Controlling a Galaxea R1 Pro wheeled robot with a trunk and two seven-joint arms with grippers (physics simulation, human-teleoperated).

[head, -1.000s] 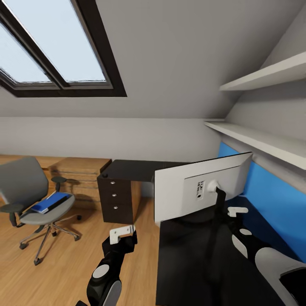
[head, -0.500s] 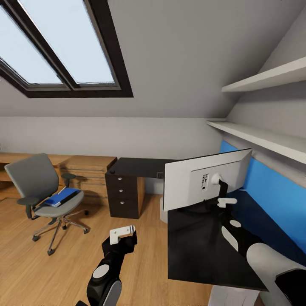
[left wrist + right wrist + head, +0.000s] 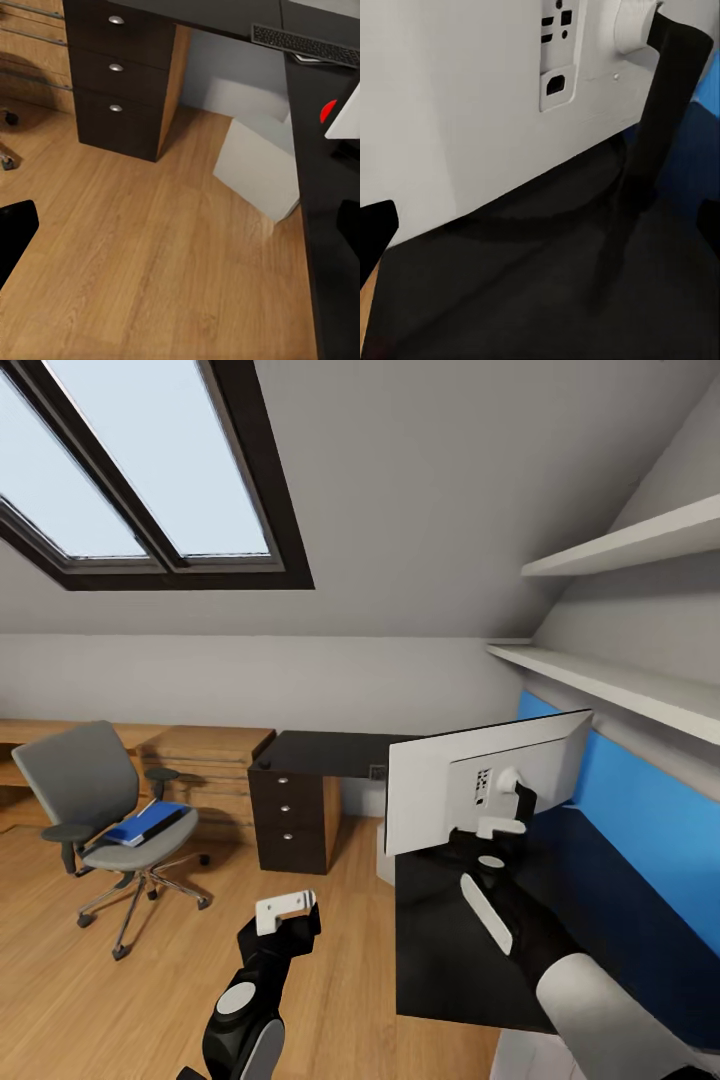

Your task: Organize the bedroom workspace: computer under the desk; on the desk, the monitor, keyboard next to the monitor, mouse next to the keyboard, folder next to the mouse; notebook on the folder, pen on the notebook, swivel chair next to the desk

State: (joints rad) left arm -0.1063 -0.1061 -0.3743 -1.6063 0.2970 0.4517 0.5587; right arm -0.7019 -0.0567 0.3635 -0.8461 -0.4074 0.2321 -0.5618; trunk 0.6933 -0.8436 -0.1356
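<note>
The monitor (image 3: 470,785) stands upright on the black tabletop (image 3: 450,950), its pale back turned toward the camera and its thin black stand (image 3: 660,112) rising from the dark surface. The right tool (image 3: 497,830) hovers just behind the monitor, close to the stand; its fingers look spread with nothing between them, released. The left tool (image 3: 285,908) hangs over the bare wood floor (image 3: 150,1000), well apart from the tabletop edge, and it too seems released, though the head view is too small to be sure.

The swivel chair (image 3: 95,800) sits well to the left, apart from the tabletop, near a light wood cabinet (image 3: 205,760). The blue folder (image 3: 145,823) lies flat on its seat. In the left wrist view, the keyboard (image 3: 304,45) rests on the far leg of the tabletop, and the light grey computer (image 3: 259,169) stands on the floor under it, beside the dark drawer unit (image 3: 120,82) with silver knobs. A small red patch (image 3: 327,111) shows next to the monitor's corner; what it is cannot be told.
</note>
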